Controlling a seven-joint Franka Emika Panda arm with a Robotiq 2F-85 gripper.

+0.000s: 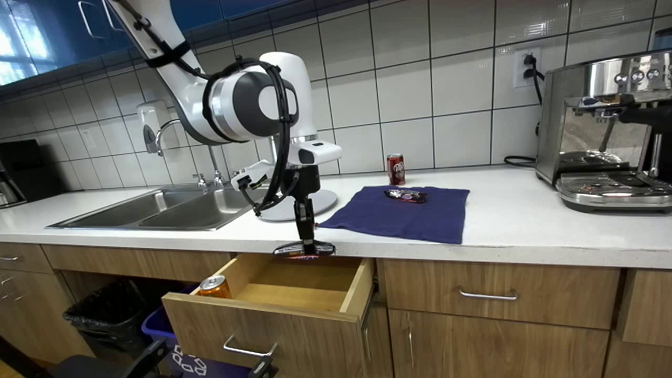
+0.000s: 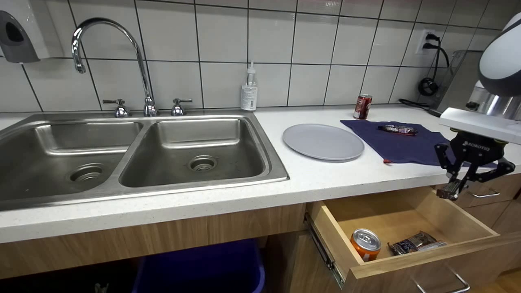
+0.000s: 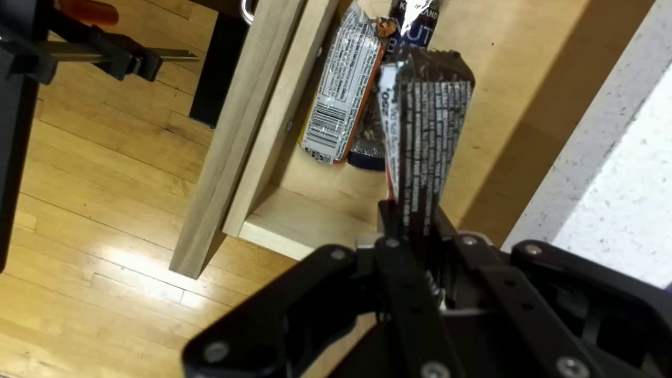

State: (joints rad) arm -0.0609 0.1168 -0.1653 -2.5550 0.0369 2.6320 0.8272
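Pinching a brown-wrapped bar (image 3: 430,121) across its middle, the gripper (image 2: 456,188) heads our list: both fingers press on the wrapper, and the bar hangs above the open drawer (image 1: 262,323), apart from its floor. State of work, by our judgement: done, the drawer drawn out, with an orange can (image 2: 365,246), a silver-labelled bar (image 3: 341,100) and a Kirkland nut bar (image 3: 415,23) inside; left, the brown-wrapped bar, not yet let go. Over the countertop (image 1: 525,226) we count a shiny-wrapped snack (image 1: 405,196) and a red soda can (image 1: 396,169), neither in the drawer.

Materials, from the gripper outward. Brown-wrapped bar: oblong, crinkled film at its end, dense pale print. Silver-labelled bar: glossy film, barcode, orange edge, lying alongside the Kirkland nut bar. Orange can: upright cylinder with a bright metal lid. Drawer: pale, smooth wood within, brown woodgrain front. Countertop: white, finely speckled. Plate (image 2: 323,142): flat grey disc. Cloth (image 1: 388,223): navy, lightly rumpled, the shiny-wrapped snack lying on it. Red soda can: upright cylinder, at the cloth's far side; whether the two touch, we cannot tell. Sink (image 2: 195,132): steel, two rounded-corner basins. Espresso machine (image 1: 619,178): boxy, polished metal, black fittings. Wall (image 1: 404,84): glossy white square tiles, dark grout lines.
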